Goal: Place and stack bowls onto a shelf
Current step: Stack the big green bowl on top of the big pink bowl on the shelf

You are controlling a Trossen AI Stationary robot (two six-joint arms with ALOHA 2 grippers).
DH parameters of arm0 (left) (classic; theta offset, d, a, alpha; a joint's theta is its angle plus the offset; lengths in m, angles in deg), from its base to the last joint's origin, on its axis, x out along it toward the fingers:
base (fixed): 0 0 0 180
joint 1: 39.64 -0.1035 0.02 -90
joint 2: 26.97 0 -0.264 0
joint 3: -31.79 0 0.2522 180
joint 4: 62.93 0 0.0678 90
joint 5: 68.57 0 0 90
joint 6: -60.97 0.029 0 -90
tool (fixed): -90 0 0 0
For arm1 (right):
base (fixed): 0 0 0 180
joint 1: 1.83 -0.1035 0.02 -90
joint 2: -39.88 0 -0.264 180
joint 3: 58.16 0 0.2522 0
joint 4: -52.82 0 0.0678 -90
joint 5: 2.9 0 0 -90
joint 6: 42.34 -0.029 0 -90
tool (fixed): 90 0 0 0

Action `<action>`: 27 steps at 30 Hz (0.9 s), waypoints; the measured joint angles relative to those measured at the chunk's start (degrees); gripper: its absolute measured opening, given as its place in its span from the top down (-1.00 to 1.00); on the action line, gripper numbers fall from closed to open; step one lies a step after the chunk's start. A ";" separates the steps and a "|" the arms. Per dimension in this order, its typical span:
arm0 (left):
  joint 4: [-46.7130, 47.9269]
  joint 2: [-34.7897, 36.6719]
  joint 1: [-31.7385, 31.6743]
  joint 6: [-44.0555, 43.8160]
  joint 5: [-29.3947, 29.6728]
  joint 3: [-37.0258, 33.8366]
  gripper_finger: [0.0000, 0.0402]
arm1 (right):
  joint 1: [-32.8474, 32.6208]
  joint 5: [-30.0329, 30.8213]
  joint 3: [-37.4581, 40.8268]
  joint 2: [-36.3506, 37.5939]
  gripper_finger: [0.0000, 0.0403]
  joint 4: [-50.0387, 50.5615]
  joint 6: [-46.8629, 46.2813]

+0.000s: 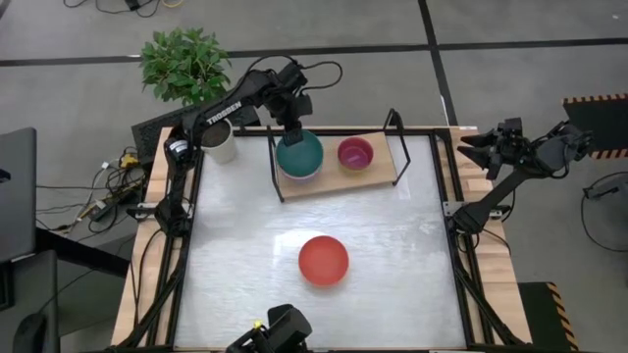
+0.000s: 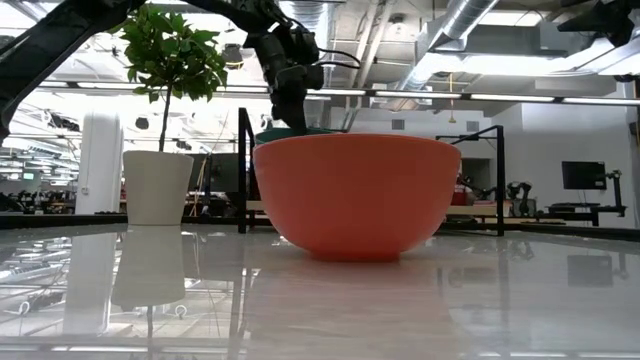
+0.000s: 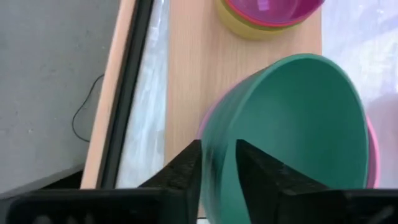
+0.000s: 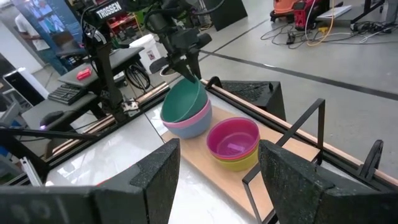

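On the shelf (image 1: 378,176) at the table's far side, a teal bowl (image 1: 299,152) sits tilted in a pink bowl (image 4: 189,119), which sits in a blue one (image 4: 194,129). Beside them a purple bowl (image 1: 355,153) rests in a yellow one (image 4: 237,163). An orange-red bowl (image 1: 324,260) stands alone on its base mid-table. My left gripper (image 3: 219,165) reaches down over the teal bowl's far rim, slightly open, one finger inside and one outside. My right gripper (image 4: 217,174) waits open off the table's right edge. My left gripper straddles the teal bowl's rim (image 3: 214,155) on the bowl's far side, coming slanting down from the far side. One finger (image 3: 261,177) is inside and one outside. I cannot tell whether they touch the wall. The bowl rests tilted in the pink bowl.
A white plant pot (image 1: 218,142) with a green plant stands at the far left corner, close to the shelf's left black end frame (image 1: 276,162). The right end frame (image 1: 397,127) rises beside the purple bowl. White tabletop (image 1: 412,275) lies bare around the orange-red bowl.
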State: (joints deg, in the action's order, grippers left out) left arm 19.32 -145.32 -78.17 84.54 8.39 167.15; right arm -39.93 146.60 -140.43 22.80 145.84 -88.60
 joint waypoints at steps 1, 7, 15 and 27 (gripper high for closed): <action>-0.07 0.00 0.02 -0.01 -0.12 0.00 0.55 | 0.00 0.00 0.00 0.00 -0.20 -0.06 0.00; -0.14 0.00 -0.14 -0.32 -0.50 0.56 0.28 | 0.01 0.00 0.00 0.00 -0.20 -0.49 -0.65; 0.65 0.00 -0.16 -0.77 -0.42 5.51 0.00 | 0.00 0.00 0.00 0.00 -0.20 -0.44 -1.75; 7.74 0.11 -0.16 -0.23 -4.15 11.86 0.65 | 0.00 -0.02 0.00 0.00 -0.20 -0.41 -1.92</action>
State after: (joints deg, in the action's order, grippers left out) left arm 27.06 -145.21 -78.33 84.31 4.24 179.02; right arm -39.93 146.58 -140.43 22.80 145.43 -90.52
